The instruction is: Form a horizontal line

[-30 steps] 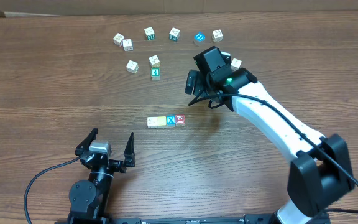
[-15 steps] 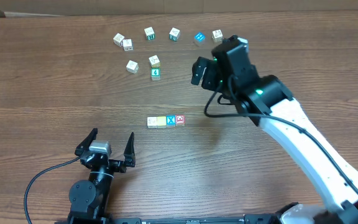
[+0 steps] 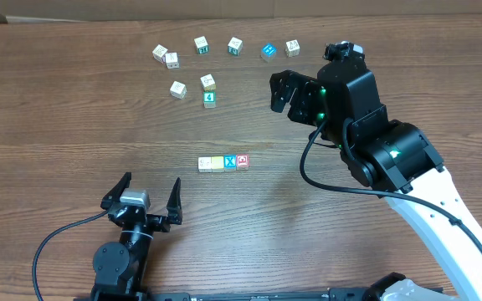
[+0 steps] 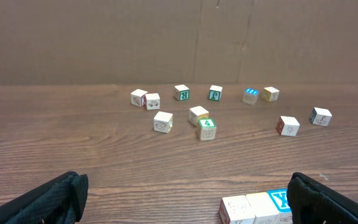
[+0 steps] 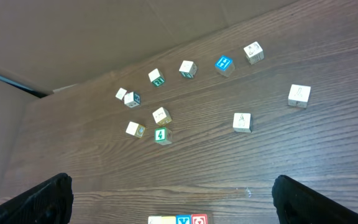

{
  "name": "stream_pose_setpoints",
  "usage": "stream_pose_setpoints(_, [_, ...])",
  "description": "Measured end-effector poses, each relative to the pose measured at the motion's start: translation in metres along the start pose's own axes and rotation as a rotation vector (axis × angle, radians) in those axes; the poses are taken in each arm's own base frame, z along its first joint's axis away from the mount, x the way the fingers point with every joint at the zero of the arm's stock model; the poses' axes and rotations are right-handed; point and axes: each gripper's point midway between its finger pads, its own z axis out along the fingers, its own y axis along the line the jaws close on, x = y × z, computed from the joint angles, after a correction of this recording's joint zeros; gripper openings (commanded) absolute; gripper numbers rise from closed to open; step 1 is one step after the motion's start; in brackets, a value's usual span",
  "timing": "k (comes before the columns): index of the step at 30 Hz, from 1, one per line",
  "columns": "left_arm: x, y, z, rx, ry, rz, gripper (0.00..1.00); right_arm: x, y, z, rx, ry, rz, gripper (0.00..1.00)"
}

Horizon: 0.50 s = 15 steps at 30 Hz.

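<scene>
Looking down from above, the right gripper point(image 3: 285, 95) has lifted and swung back toward the far right of the table point(image 3: 74, 134) over the last second. The row point(image 3: 223, 162) has not moved. It is four small cubes touching side by side, whitish, pale yellow, blue with a white X, and red at the right end, lying level across the middle of the table. The right jaws are spread with nothing between them. The left gripper point(image 3: 151, 181) rests at the near edge, jaws likewise spread and empty, and it has not shifted. The loose cubes point(image 3: 178, 88), among them the green cube point(image 3: 209, 98) and the bright blue cube point(image 3: 268, 51), lie scattered along the far side, well apart from the row. From the left wrist, the row point(image 4: 257, 208) sits at the bottom right, its right end hidden behind that gripper's own finger, with the scattered cubes beyond it. From the right wrist, the camera is high above the table: both fingers show at the lower corners, wide apart, and the row point(image 5: 178, 219) just shows at the bottom edge. Two pale cubes point(image 5: 242, 122), which the arm covers in the overhead view, lie off to the right. As I read it, the arm backing away empty-handed from an undisturbed, straight, gapless row means the line is made, with little or nothing left to do.
</scene>
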Motion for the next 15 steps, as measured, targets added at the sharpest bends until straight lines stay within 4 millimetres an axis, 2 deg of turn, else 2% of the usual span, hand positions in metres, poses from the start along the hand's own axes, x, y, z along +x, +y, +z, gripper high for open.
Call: stream_pose_setpoints(15, [0.0, -0.0001, 0.0, 0.0, 0.0, 0.0, 0.99, 0.0024, -0.0025, -0.0001, 0.009, 0.01, -0.001, 1.0])
